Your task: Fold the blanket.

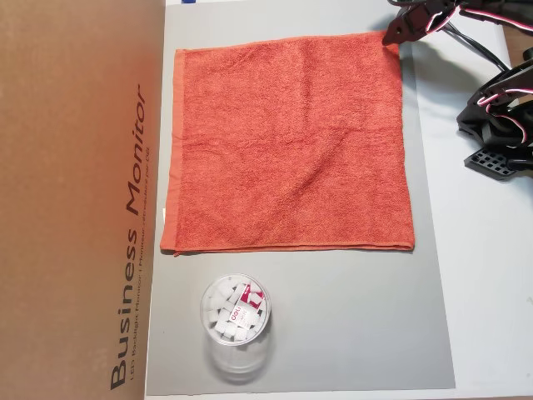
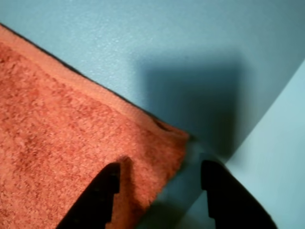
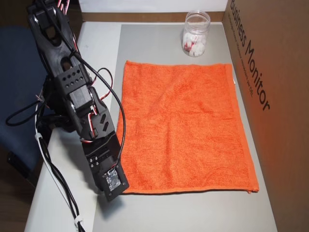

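Observation:
The orange-red blanket (image 1: 287,142) lies flat and folded in half on the grey mat (image 1: 350,317), seen in both overhead views (image 3: 183,130). My gripper (image 1: 393,35) hangs over the blanket's top right corner in one overhead view, which is the near left corner under the arm (image 3: 113,186) in the other. In the wrist view the gripper (image 2: 159,174) is open, its jaws straddling that corner. The left finger (image 2: 102,191) is above the blanket (image 2: 57,143), the right finger (image 2: 221,191) above the mat's edge. Nothing is held.
A clear plastic tub (image 1: 236,321) of white pieces stands on the mat just past the blanket's edge (image 3: 195,35). A brown cardboard box (image 1: 75,200) walls one side (image 3: 270,96). The arm's base (image 1: 500,117) and cables sit on the white table (image 1: 483,275).

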Robot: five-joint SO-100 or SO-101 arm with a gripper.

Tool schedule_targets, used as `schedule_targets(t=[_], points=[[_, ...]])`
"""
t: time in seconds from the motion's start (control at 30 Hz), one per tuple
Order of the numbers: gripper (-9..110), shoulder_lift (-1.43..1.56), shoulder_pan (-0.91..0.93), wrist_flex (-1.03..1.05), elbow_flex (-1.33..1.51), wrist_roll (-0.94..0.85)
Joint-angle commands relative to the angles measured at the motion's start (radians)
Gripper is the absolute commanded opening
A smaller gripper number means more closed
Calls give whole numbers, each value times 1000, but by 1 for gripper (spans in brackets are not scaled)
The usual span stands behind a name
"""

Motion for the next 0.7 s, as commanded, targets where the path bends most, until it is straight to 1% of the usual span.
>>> schedule_targets(t=[0.0, 0.27, 0.33, 0.5, 0.67], points=[[17, 3, -11, -46, -3, 0], [17, -80, 12, -222, 29, -3], [17, -89, 25, -222, 25, -6], [17, -89, 64, -187, 43, -89], [17, -103, 74, -199, 58, -83]])
